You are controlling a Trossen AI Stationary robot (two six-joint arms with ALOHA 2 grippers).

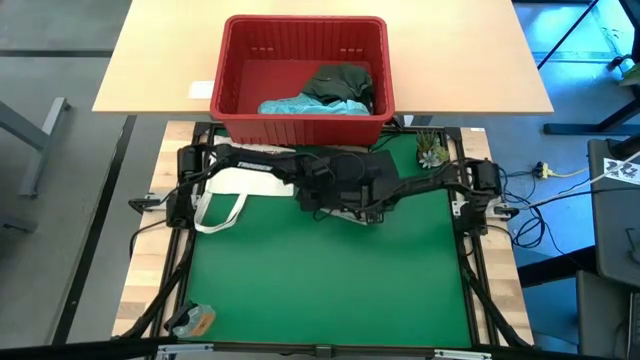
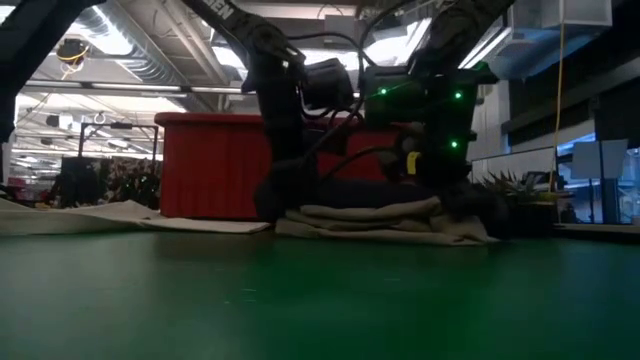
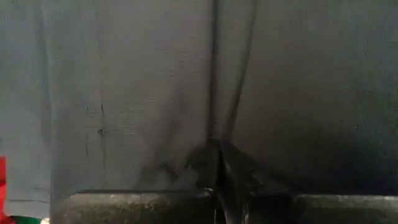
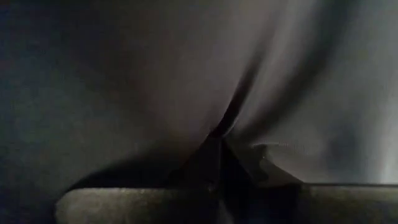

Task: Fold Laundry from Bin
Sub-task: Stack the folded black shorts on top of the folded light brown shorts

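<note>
I had both arms low over the back middle of the green mat (image 1: 330, 280), working a fold. The left gripper (image 3: 214, 171) was pressed shut, pinching a pleat of dark grey garment (image 3: 137, 93); the right gripper (image 4: 221, 155) pinched the same cloth likewise. It lay on a folded khaki garment (image 2: 380, 222). A turquoise garment (image 1: 300, 104) and a dark green garment (image 1: 340, 82) waited in the red bin (image 1: 240, 60) at the mat's back edge. Next, I judged, I should carry the pinched edge across, then release.

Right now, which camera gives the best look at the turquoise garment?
The high view: the turquoise garment lies inside the red bin, beside a dark green one. The low view shows only the bin's wall; the wrist views show only grey cloth.
</note>
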